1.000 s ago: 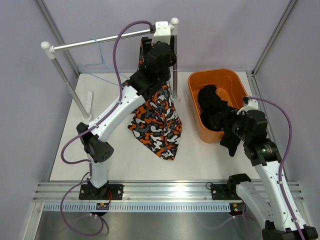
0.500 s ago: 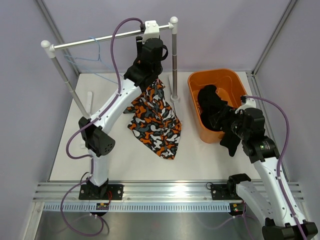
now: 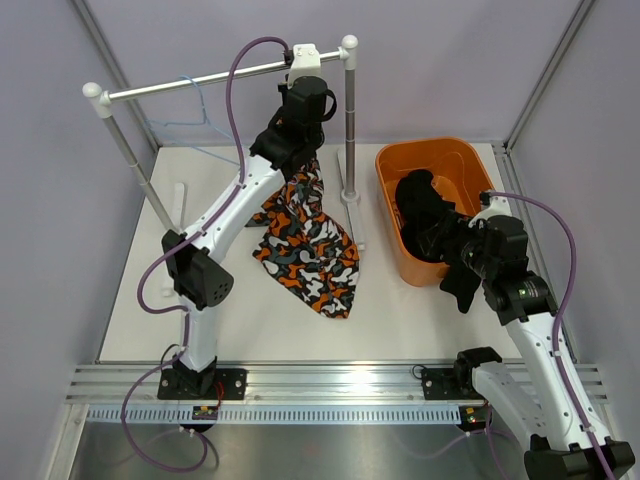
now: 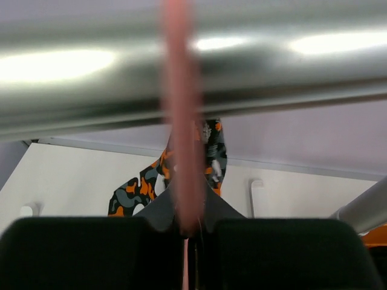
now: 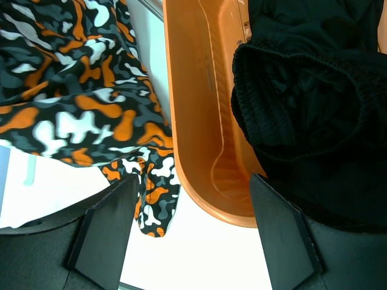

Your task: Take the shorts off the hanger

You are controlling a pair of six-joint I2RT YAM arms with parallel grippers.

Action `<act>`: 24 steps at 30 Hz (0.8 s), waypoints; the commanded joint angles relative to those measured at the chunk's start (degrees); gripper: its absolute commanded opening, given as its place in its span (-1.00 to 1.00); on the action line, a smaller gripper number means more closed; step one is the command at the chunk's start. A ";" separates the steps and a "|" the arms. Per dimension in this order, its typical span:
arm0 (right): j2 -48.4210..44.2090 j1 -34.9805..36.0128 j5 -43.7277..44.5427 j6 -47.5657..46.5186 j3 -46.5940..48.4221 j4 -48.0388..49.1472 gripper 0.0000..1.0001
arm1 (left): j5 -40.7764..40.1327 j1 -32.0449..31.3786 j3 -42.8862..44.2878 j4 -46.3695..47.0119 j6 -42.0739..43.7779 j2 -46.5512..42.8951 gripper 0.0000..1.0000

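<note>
I read the left gripper (image 4: 185, 235) as pinched shut on the thin pink hanger (image 4: 179, 151), just under the metal rail (image 4: 193, 66). The camouflage shorts (image 3: 305, 240) hang below it, their lower part fanned out over the white table (image 3: 150, 300). The right gripper (image 5: 192, 232) has its fingers spread wide above the near wall of the orange bin (image 5: 193, 121). The black shorts (image 5: 314, 103) lie in that bin.

one pair of shorts (image 3: 305, 235) hangs by a hanger (image 4: 179, 157) at the rail (image 3: 200, 80)'s right end, reaching the table (image 3: 260, 320); to its right, the other pair (image 3: 420, 205) lies in the bin (image 3: 440, 150).
</note>
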 commanded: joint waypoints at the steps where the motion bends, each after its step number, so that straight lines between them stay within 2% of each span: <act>1: -0.40 -0.27 0.05 -1.00 -0.59 1.71 0.65 | 1.49 0.33 2.25 1.49 0.07 -1.31 -1.00; 6: -0.31 -0.27 -0.21 -0.83 -1.03 2.15 0.65 | 3.33 0.33 2.42 0.96 2.17 -5.00 -1.00; 11: -0.58 -0.27 -0.03 -1.00 -0.94 2.50 0.65 | 5.79 0.33 3.21 -4.75 1.57 -10.62 -1.00; 18: -0.57 -0.18 -0.03 -1.09 -0.94 2.68 0.65 | 10.79 0.33 -1.26 -12.92 -1.59 -17.56 -1.00; 24: -0.84 -0.27 -0.56 -1.00 -0.15 2.33 0.65 | 15.71 0.24 -12.15 -16.70 -5.99 -25.37 -1.00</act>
